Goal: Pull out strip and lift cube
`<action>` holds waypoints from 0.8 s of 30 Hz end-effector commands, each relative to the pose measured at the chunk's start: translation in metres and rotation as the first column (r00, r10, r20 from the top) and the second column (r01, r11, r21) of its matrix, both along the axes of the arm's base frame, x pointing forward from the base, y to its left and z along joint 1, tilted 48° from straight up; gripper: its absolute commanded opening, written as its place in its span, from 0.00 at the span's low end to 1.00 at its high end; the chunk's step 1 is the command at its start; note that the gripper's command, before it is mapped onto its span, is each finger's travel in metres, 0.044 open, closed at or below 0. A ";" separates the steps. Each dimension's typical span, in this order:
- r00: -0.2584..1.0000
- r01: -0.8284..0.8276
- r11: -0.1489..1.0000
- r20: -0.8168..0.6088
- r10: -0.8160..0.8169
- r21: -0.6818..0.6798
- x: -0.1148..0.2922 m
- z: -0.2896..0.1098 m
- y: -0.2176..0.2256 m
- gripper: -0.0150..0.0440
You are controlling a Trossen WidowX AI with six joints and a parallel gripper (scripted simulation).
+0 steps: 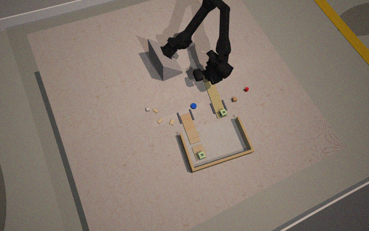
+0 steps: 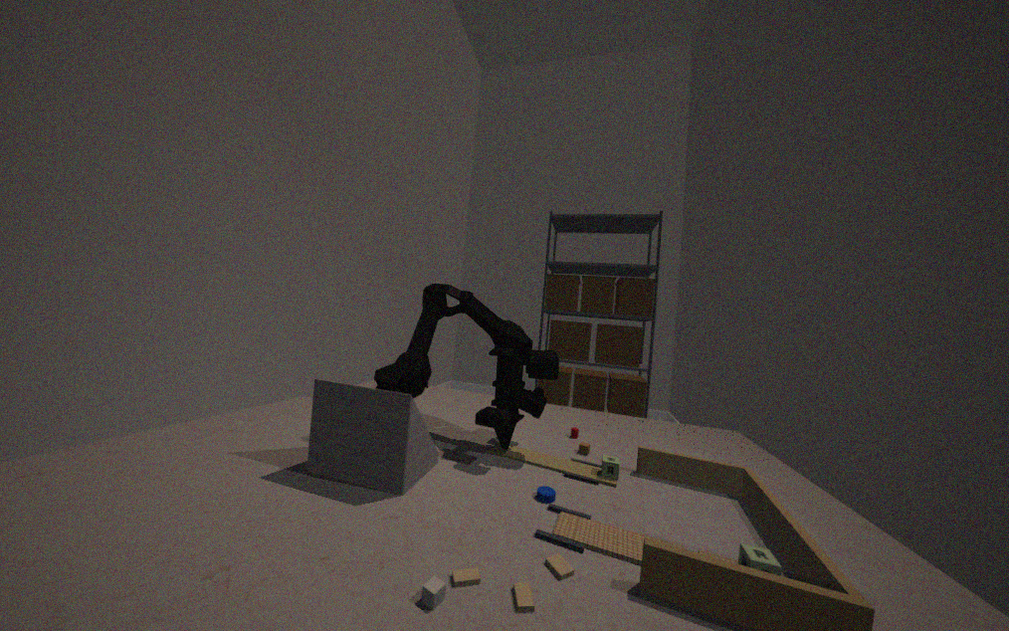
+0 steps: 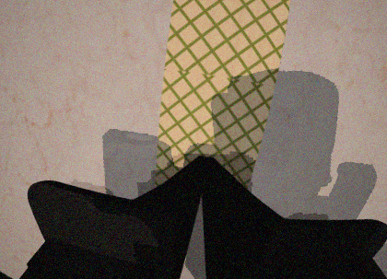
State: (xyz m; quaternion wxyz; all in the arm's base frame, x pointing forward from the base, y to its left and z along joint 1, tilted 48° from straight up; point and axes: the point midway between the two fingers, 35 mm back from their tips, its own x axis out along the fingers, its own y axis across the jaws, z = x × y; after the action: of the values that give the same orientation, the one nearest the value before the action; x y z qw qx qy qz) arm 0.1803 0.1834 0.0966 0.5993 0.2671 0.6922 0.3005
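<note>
Pressing clenched, empty gripper (image 3: 201, 168) onto green strip (image 1: 215, 97); tip is risking slipping off its end, stranding cube (image 1: 222, 112) beside pen (image 1: 246, 134).

Looks like a warehouse or industrial test bay. Bare grey walls (image 2: 179, 195), dim lighting. Metal shelf rack (image 2: 656, 314) in the far corner, lower shelves stacked with cardboard boxes (image 2: 598, 295), top shelf bare. Top view shows a grey floor (image 1: 309, 43) with painted markings: yellow line (image 1: 352, 37) far right, white lines (image 1: 337, 198) along the edges, dark round patches at the margins. A square beige work mat (image 1: 108, 100) is laid on the floor, with a black robot arm (image 2: 446, 314) mounted by a grey wedge block (image 2: 359, 435). Small blocks and a low wooden fence (image 1: 223, 160) sit on the mat
</note>
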 end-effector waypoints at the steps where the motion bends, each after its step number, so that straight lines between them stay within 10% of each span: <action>1: 1.000 -0.010 1.000 -0.027 0.010 -0.007 -0.008 -0.004 0.001 0.25; 11: 1.000 -0.010 1.000 -0.026 0.010 -0.010 0.008 0.028 -0.030 0.25; 24: 0.993 -0.096 0.995 0.070 0.095 0.006 0.059 0.025 -0.025 0.83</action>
State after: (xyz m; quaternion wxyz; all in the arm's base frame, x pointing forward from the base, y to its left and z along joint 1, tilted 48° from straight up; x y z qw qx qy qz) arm 0.2278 0.1573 0.1222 0.6070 0.2269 0.6828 0.3373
